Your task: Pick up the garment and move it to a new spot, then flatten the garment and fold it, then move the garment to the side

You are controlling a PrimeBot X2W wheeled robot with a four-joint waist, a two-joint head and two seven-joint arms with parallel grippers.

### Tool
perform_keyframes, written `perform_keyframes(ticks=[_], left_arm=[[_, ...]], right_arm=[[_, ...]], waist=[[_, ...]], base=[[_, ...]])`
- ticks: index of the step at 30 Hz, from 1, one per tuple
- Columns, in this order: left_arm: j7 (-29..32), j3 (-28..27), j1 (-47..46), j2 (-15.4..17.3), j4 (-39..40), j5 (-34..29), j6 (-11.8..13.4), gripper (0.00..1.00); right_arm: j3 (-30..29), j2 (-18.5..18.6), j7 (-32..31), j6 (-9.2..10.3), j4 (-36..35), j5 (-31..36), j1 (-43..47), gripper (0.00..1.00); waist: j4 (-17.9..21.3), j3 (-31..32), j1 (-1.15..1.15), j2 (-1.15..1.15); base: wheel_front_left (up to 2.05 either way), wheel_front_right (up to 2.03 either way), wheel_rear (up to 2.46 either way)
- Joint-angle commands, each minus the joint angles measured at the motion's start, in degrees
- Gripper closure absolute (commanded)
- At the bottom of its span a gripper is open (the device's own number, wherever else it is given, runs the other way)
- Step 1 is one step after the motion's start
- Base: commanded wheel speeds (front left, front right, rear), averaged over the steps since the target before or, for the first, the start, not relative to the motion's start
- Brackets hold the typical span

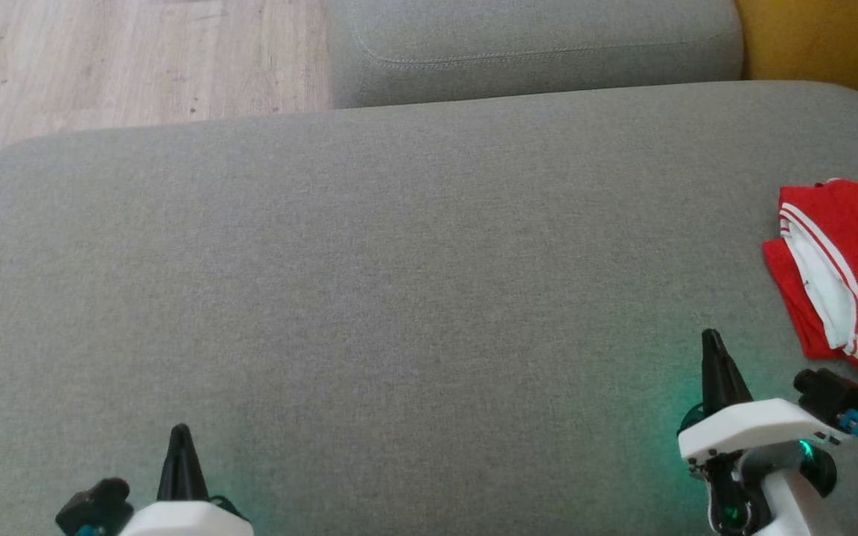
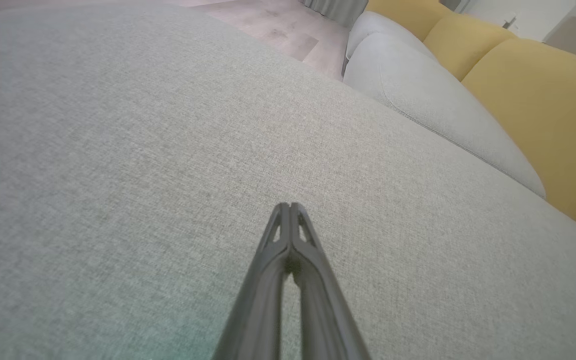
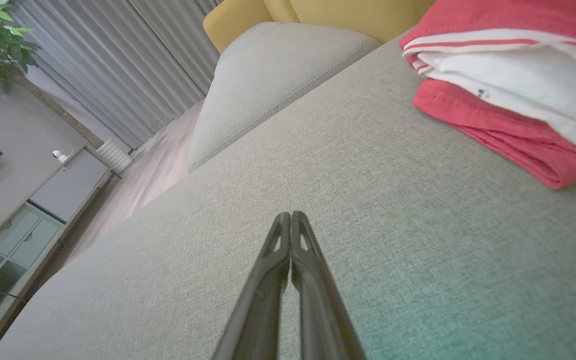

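The garment (image 1: 842,272) is lying folded off to my right, sitting at the right edge of the grey cushion (image 1: 399,298). It is red cloth with white stripes, a white layer showing between its folds.

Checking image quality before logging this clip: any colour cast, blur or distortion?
Head view: soft light; green glow on the sofa seat beside the right gripper, fainter by the left gripper; the garment is cropped at the edge. Left wrist view: wide-angle bending of the seat, teal tint at the bottom. Right wrist view: same tint lower right; fingers blurred near the lens.
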State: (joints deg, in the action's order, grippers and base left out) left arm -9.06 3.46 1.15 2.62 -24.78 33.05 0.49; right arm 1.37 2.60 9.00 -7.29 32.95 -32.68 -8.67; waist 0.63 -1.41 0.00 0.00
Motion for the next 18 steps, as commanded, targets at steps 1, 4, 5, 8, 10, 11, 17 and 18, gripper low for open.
perform_keyframes(ticks=[1,4,5,8,10,11,17,18], left_arm=[[0.3,-1.36,-2.9,0.08,2.12,1.48,-0.42,1.0],[0.97,-1.74,-3.1,0.09,2.5,4.04,-0.75,1.0],[1.14,-1.84,-3.15,0.09,2.6,4.67,-0.84,1.0],[1.65,-2.12,-3.3,0.09,2.88,6.59,-1.09,1.0],[1.98,-2.31,-3.39,0.1,3.07,7.86,-1.26,1.0],[2.15,-2.41,-3.44,0.1,3.17,8.5,-1.34,1.0],[2.99,-2.88,-3.69,0.11,3.64,11.67,-1.75,1.0],[3.16,-2.98,-3.74,0.11,3.74,12.31,-1.84,1.0]], right_arm=[[-0.12,0.17,-0.5,-0.06,-2.38,-1.63,-1.46,1.0],[-0.47,0.18,-1.16,-0.06,-3.11,-4.19,-1.29,1.0],[-0.55,0.18,-1.33,-0.06,-3.29,-4.83,-1.24,1.0],[-0.81,0.18,-1.83,-0.07,-3.84,-6.76,-1.11,1.0],[-0.98,0.18,-2.16,-0.07,-4.21,-8.04,-1.03,1.0],[-1.07,0.19,-2.32,-0.07,-4.39,-8.68,-0.98,1.0],[-1.5,0.19,-3.15,-0.08,-5.3,-11.86,-0.76,1.0],[-1.58,0.19,-3.32,-0.08,-5.49,-12.5,-0.72,1.0]], waist=[[-0.01,0.02,0.0,0.0],[-0.04,0.07,0.0,0.0],[-0.04,0.08,0.0,0.0],[-0.06,0.12,0.0,0.0],[-0.08,0.15,0.0,0.0],[-0.08,0.16,0.0,0.0],[-0.12,0.23,0.0,0.0],[-0.12,0.24,0.0,0.0]], base=[[0.0,0.0,0.0],[0.0,0.0,0.0],[0.0,0.0,0.0],[0.0,0.0,0.0],[0.0,0.0,0.0],[0.0,0.0,0.0],[0.0,0.0,0.0],[0.0,0.0,0.0]])
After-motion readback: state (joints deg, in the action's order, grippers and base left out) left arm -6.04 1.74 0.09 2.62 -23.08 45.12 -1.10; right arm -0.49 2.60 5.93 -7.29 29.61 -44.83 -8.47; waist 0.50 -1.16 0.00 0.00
